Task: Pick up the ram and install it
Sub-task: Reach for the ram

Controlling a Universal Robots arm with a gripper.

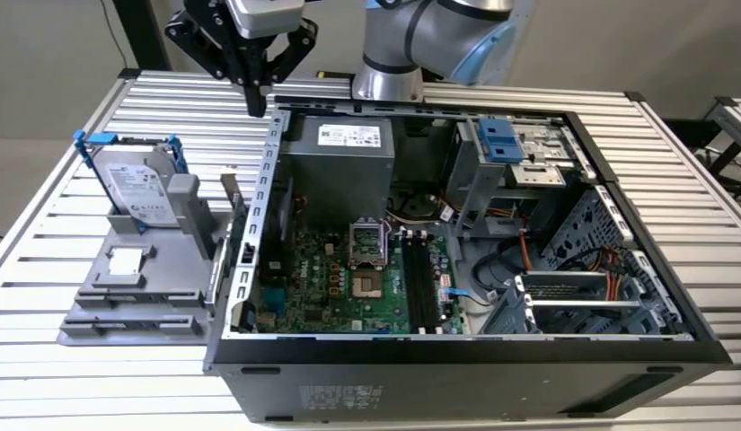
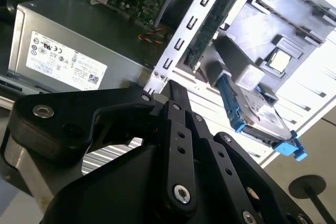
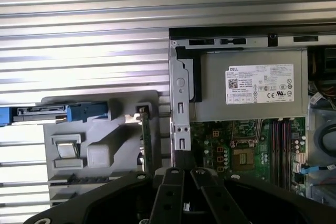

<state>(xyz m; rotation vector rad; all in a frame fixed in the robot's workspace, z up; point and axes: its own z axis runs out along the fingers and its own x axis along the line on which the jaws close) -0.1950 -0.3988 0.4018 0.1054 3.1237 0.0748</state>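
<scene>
Gripper — jaws clenched, empty, above far corner of computer case. Ram — upright in grey holder beside computer case, on the exterior view's left.

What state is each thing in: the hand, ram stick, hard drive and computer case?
Black robot hand: shut, holding nothing.
Long, thin circuit-board ram stick: standing on edge in the grey plastic holder, not gripped.
Silver hard drive in blue frame: upright in that holder.
Black metal computer case: lying on its side, open.

Robotics lab bench: slatted aluminium table, opened computer case, grey parts fixture, mounted robot arm.
</scene>
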